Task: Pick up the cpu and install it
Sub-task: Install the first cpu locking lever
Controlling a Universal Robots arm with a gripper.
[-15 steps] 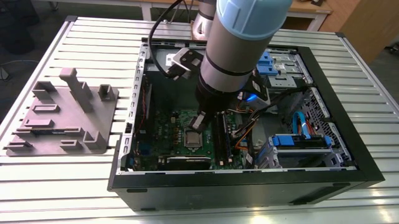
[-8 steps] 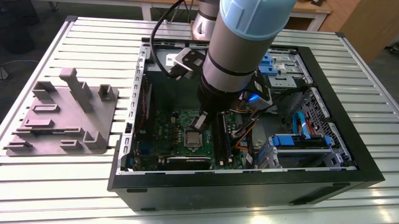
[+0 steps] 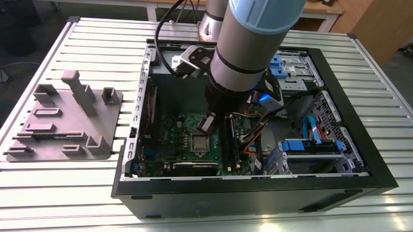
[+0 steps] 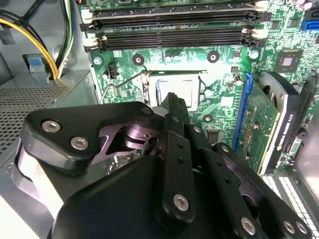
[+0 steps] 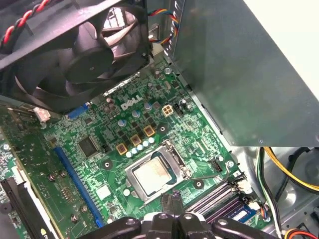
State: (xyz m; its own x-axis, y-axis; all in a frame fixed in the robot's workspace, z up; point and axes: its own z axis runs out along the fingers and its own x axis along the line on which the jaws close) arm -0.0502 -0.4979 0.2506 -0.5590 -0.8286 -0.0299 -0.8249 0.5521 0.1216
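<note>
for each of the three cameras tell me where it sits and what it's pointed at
Exterior view: off the arm, above, facing the open computer case; the arm shows.
First wrist view: on the arm, facing the cpu in its socket; gripper at the edge.
Second wrist view: behind the gripper, facing the motherboard.
Both wrist views share the cpu.

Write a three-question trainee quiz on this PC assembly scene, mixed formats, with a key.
1. True or false: the cpu lies in the motherboard socket.
2. Where does the claw hang? A) over the grey fixture plate B) inside the computer case, just above the socket C) outside the case, over the slatted table
3. Fill in: in the exterior view, the fixture plate sits to the case's ____.

Key: 1 true; 2 B; 3 left
</note>
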